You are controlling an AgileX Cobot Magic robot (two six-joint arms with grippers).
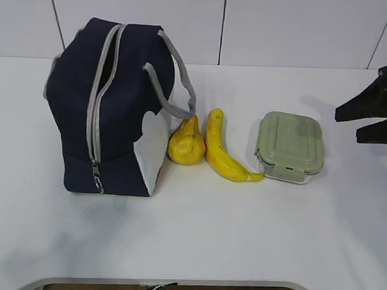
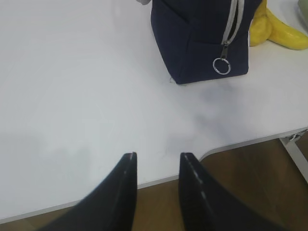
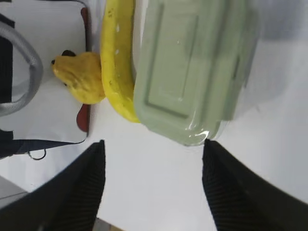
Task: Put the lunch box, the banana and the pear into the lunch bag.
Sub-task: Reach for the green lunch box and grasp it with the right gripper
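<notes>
The navy lunch bag (image 1: 111, 109) stands at the left, its grey zipper (image 1: 94, 115) running down the front face to a ring pull (image 2: 221, 66) near the table. The pear (image 1: 186, 143) leans by the bag's white side panel. The banana (image 1: 222, 153) lies beside it, and the green-lidded lunch box (image 1: 290, 146) sits to the right. My right gripper (image 1: 347, 126) is open and empty, just right of the lunch box (image 3: 192, 72), with the jaws wide apart (image 3: 154, 144). My left gripper (image 2: 158, 156) is open and empty over the table's front edge, well short of the bag (image 2: 192, 38).
The white table (image 1: 196, 241) has a curved cut-out in its front edge (image 2: 250, 142). The bag's grey webbing handles (image 1: 177, 80) hang toward the pear. A white panelled wall stands behind the table.
</notes>
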